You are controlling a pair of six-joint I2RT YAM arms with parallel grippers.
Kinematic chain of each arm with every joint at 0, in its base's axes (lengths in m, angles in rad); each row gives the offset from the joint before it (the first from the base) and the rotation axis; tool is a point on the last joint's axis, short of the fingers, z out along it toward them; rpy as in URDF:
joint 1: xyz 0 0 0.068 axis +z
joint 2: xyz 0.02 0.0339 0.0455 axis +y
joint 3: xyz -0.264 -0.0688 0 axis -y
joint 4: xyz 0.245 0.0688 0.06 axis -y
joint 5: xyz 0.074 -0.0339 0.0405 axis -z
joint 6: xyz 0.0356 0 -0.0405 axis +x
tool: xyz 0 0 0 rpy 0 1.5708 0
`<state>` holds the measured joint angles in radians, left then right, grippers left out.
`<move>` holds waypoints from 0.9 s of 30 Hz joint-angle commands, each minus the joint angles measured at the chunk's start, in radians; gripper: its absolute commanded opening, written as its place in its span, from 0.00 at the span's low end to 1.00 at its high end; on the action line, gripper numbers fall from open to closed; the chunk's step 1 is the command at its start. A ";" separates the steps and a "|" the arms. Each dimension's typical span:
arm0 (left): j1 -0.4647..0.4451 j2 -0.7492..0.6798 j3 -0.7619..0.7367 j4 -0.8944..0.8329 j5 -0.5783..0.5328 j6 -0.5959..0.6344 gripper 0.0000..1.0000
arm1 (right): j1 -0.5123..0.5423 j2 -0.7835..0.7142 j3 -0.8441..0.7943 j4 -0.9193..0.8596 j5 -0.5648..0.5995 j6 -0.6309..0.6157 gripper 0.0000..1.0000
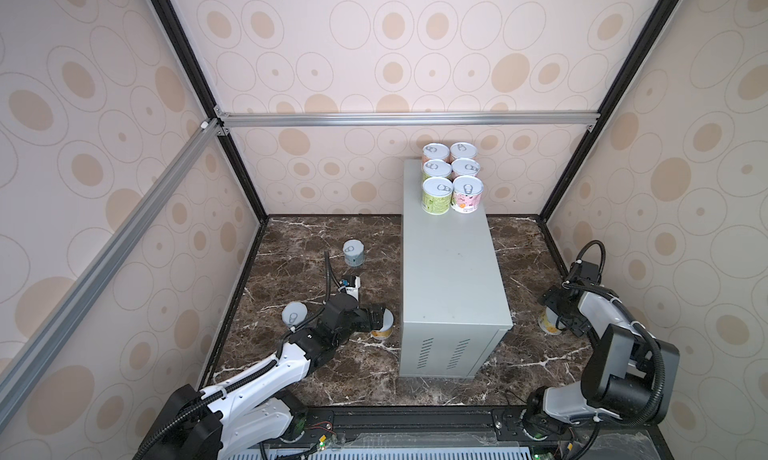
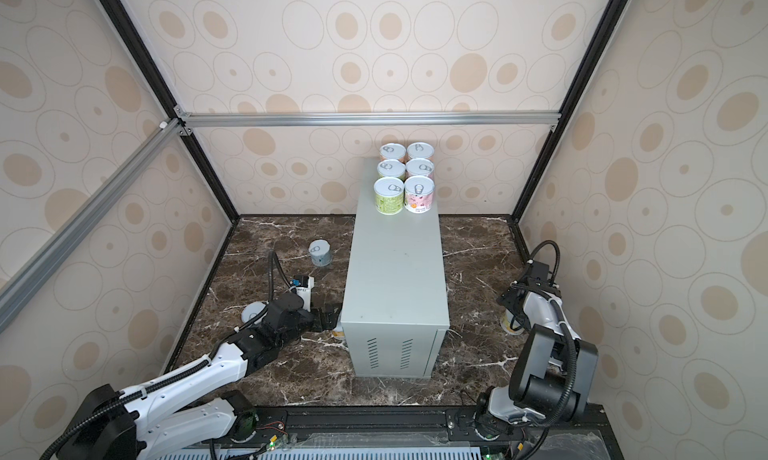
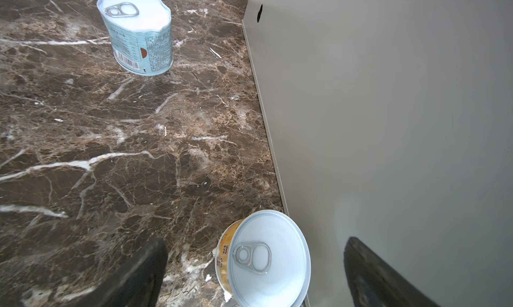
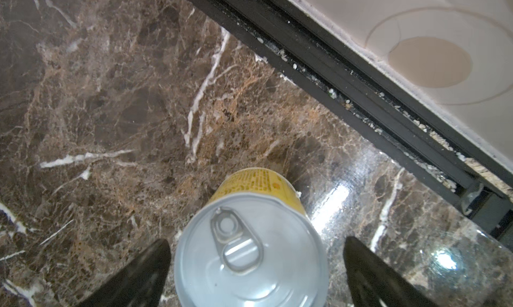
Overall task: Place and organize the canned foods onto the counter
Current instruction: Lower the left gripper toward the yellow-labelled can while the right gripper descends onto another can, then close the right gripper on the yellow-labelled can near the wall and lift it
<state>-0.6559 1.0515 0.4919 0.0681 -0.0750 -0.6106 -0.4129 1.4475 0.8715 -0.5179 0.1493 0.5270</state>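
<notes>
marble (image 4: 111, 97) bears a yellow can (image 4: 249, 264) between spread fingers (image 4: 144, 269) of the right hand (image 4: 256, 243).

You see a dark brown marble floor (image 1: 311, 245) enclosed by beige oval-patterned walls (image 1: 374, 42), black corner posts (image 1: 239, 162) and, at the far side, a silver aluminium crossbar (image 1: 407, 119).

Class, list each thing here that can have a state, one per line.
Six cans: upright, two by three on the counter.
Pale blue can: upright on the marble.
Can beside the left arm: upright.
Orange can: upright beside the counter.
Yellow can: upright on the marble.
Left gripper: open, fingers either side of the orange can.
Right gripper: open, fingers either side of the yellow can.
</notes>
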 commanded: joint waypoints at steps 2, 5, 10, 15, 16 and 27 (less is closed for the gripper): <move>0.007 0.015 0.007 0.021 0.003 -0.014 0.99 | -0.004 0.035 0.014 0.010 -0.015 0.009 0.99; 0.008 0.015 0.007 0.023 0.003 -0.015 0.99 | -0.004 0.055 0.014 0.012 -0.012 0.008 1.00; 0.009 0.013 0.000 0.030 0.003 -0.015 0.99 | -0.003 0.081 0.018 0.012 -0.020 -0.004 0.98; 0.009 0.015 -0.001 0.030 0.007 -0.014 0.99 | -0.004 0.098 0.019 0.013 -0.016 -0.011 0.94; 0.008 0.013 -0.002 0.030 0.007 -0.015 0.99 | -0.003 0.101 0.020 0.015 -0.016 -0.013 0.93; 0.009 0.001 -0.007 0.029 0.011 -0.016 0.99 | 0.011 0.075 0.004 0.033 -0.023 -0.042 0.69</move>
<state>-0.6552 1.0637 0.4873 0.0750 -0.0677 -0.6109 -0.4095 1.5356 0.8749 -0.4904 0.1352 0.4938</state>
